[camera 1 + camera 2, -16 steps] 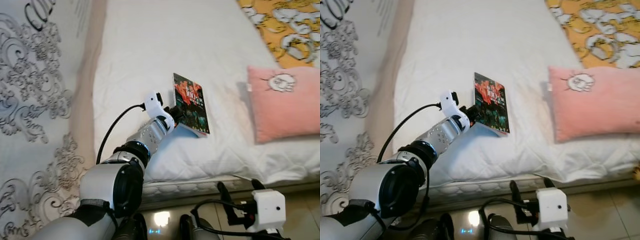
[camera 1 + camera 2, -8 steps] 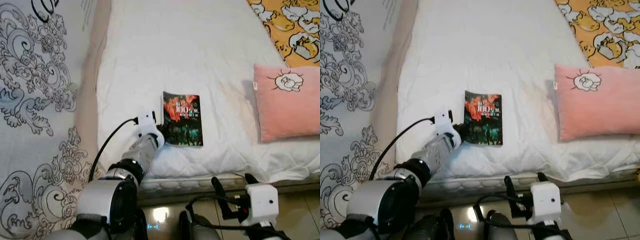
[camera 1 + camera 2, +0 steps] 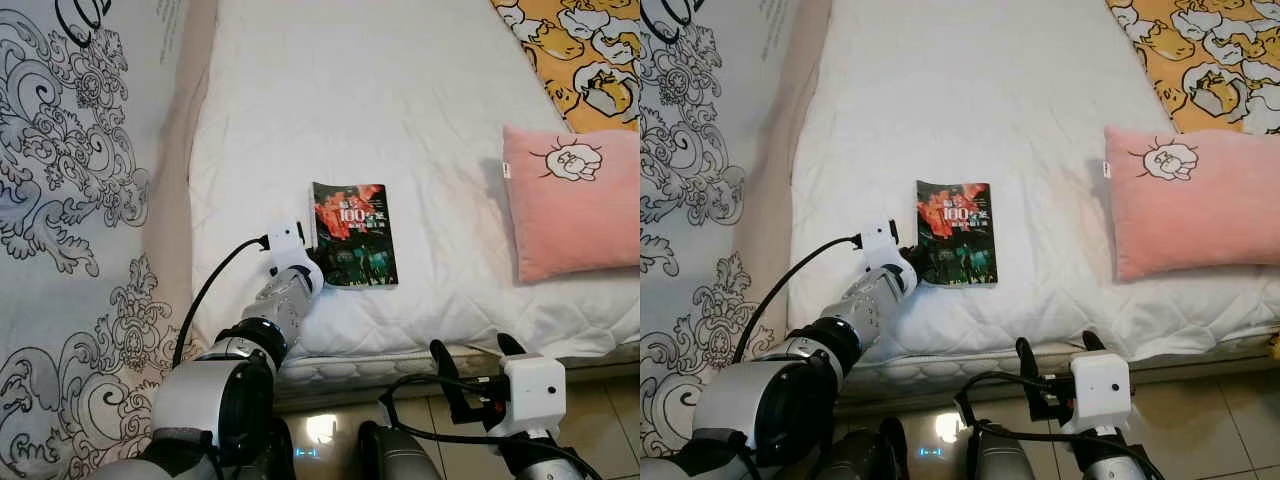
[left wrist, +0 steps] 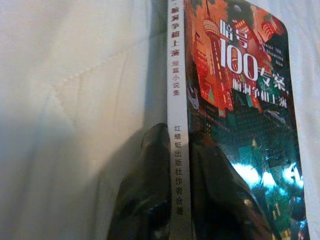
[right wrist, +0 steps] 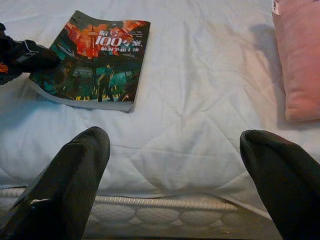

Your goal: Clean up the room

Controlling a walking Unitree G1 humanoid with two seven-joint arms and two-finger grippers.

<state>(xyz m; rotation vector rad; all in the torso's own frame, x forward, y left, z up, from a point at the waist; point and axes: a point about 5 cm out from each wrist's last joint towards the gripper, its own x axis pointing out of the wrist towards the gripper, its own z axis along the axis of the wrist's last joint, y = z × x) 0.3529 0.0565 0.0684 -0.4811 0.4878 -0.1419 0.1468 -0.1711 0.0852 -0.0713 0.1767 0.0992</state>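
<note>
A paperback book (image 3: 352,233) with a dark red and green cover lies flat on the white bed (image 3: 380,90), close to its near edge. My left gripper (image 3: 314,262) reaches in from the left and is shut on the book's near corner at the spine. In the left wrist view one black finger (image 4: 150,180) sits beside the white spine and the other lies on the cover. My right gripper (image 5: 177,145) is open, fingers wide apart, low in front of the mattress edge with nothing between them.
A pink pillow (image 3: 570,200) lies on the bed to the right of the book. A yellow patterned blanket (image 3: 585,50) covers the far right corner. A grey ornamented curtain (image 3: 70,200) hangs along the bed's left side. Tiled floor (image 3: 610,390) shows below the mattress.
The book, held tilted up off the sheet a second ago, now rests flat on the bed, nearer the left. The left gripper came down with it. The head camera shifted.
</note>
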